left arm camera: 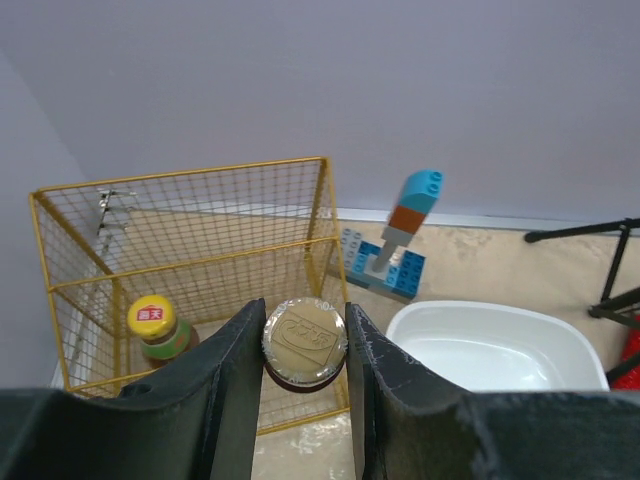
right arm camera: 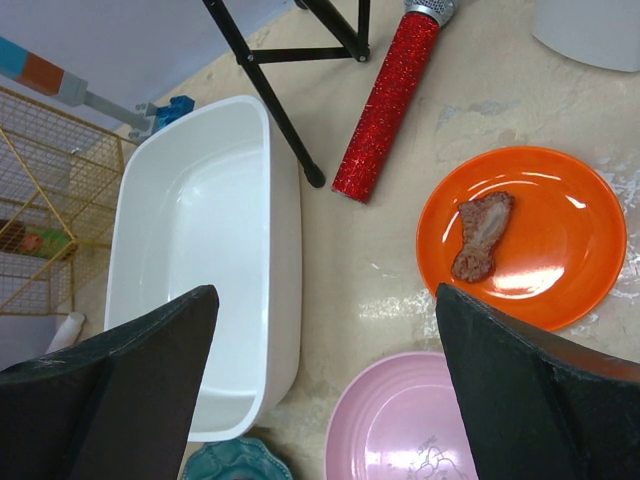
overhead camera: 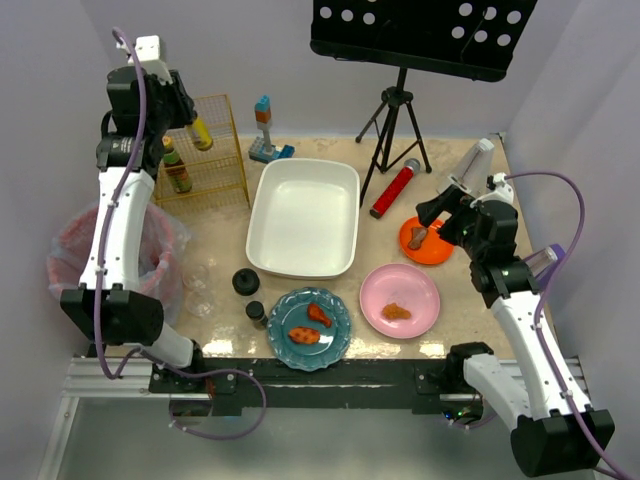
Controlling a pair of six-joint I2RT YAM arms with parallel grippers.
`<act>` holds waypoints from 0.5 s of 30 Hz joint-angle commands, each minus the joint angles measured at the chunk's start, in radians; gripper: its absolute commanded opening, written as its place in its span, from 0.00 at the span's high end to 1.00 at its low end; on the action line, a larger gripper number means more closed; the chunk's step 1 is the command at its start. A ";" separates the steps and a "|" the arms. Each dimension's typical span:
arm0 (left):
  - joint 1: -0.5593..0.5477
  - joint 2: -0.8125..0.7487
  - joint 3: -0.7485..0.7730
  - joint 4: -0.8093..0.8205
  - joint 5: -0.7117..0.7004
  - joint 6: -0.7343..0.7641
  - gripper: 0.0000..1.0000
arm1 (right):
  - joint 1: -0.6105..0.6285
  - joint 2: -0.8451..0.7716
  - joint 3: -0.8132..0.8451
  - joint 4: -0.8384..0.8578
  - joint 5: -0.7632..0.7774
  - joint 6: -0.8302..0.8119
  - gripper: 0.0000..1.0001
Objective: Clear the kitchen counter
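The beige kitchen counter (overhead camera: 225,235) carries plates, a white tub and a yellow wire rack (overhead camera: 222,150). My left gripper (overhead camera: 183,115) is raised over the rack and shut on a yellow bottle with a gold cap (left arm camera: 304,342); the bottle also shows in the top view (overhead camera: 200,133). A second bottle with a yellow cap (left arm camera: 152,322) stands inside the rack (left arm camera: 190,260). My right gripper (right arm camera: 325,330) is open and empty, above the counter between the tub (right arm camera: 200,250) and the orange plate (right arm camera: 540,240) with a meat piece (right arm camera: 482,235).
A pink plate (overhead camera: 400,300) and a teal plate (overhead camera: 309,328) hold food pieces. A red microphone (overhead camera: 394,188), a tripod stand (overhead camera: 393,130), a toy-brick tower (overhead camera: 264,135), two black lids (overhead camera: 246,282), clear glasses (overhead camera: 197,290) and a left-side bin (overhead camera: 70,265) are about.
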 commanded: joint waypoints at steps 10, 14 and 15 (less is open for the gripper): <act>0.076 0.144 0.134 0.116 -0.047 0.004 1.00 | -0.005 -0.028 -0.017 0.030 -0.021 -0.032 0.05; 0.079 0.150 0.095 0.160 -0.082 0.015 1.00 | -0.005 -0.021 -0.024 0.044 -0.030 -0.030 0.05; 0.079 0.146 0.083 0.175 -0.092 0.018 1.00 | -0.005 -0.016 -0.024 0.046 -0.033 -0.032 0.05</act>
